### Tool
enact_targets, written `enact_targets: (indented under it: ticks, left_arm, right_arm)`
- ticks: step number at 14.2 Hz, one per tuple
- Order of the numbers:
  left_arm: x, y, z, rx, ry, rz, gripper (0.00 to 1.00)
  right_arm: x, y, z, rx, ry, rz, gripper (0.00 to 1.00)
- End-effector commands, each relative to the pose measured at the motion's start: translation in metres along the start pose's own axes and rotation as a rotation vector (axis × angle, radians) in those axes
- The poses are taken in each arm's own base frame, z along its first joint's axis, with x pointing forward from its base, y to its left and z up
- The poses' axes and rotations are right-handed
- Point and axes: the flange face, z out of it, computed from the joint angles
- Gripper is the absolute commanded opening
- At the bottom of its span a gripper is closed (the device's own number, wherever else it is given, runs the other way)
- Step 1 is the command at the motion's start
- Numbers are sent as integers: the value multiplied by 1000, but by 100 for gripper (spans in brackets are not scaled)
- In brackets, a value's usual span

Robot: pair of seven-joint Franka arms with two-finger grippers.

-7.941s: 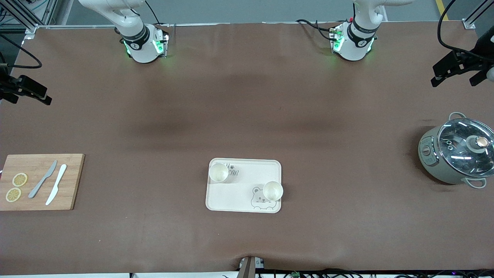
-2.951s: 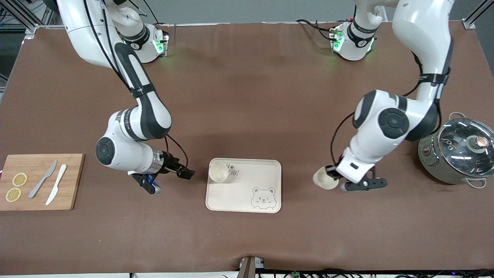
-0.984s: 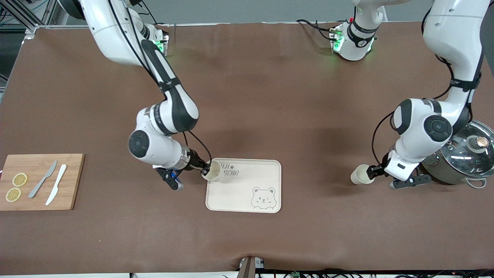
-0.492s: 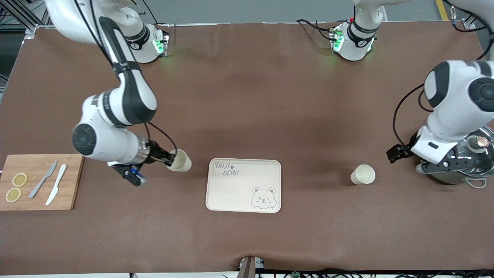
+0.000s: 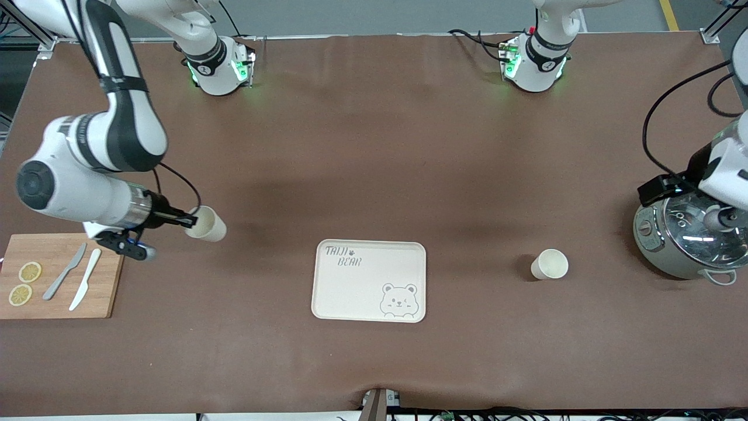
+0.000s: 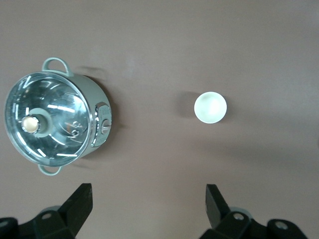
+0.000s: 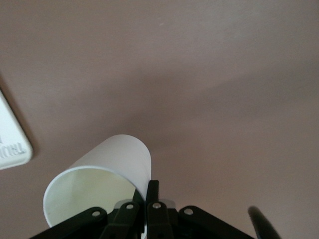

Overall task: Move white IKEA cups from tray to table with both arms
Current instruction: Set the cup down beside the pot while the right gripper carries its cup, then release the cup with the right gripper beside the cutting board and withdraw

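Observation:
One white cup (image 5: 549, 264) stands upright on the table between the bear tray (image 5: 369, 298) and the pot; it also shows in the left wrist view (image 6: 210, 107). My left gripper (image 5: 660, 189) is open and empty, up over the pot's edge, apart from that cup; its own view shows it open (image 6: 148, 203). My right gripper (image 5: 190, 221) is shut on the rim of the second white cup (image 5: 207, 224) and holds it tilted above the table, beside the cutting board. The right wrist view shows the gripper (image 7: 149, 198) pinching the wall of this cup (image 7: 107, 167).
A grey pot with a glass lid (image 5: 689, 234) stands at the left arm's end, also in the left wrist view (image 6: 52, 123). A wooden cutting board (image 5: 105, 292) with lemon slices (image 5: 29, 272) and two knives (image 5: 64, 272) lies at the right arm's end.
My right gripper has carried its cup away from the tray toward the cutting board. My left gripper has drawn back from the standing cup and risen over the pot.

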Motion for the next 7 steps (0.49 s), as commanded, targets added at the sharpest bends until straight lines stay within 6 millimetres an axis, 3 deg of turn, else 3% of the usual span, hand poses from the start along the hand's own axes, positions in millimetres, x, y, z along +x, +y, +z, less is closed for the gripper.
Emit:
enact_targets:
  ticks: [1, 3, 7]
  left_arm:
    - [-23, -8, -38, 4, 25, 44, 100]
    - [-36, -16, -52, 7, 12, 42, 100]
    - [-60, -22, -74, -6, 0, 70, 100]
  right_arm:
    - [-14, 70, 22, 4, 30, -101, 0]
    - [-11, 113, 39, 0, 43, -192, 0]
    - [-20, 134, 75, -78, 27, -268, 0]
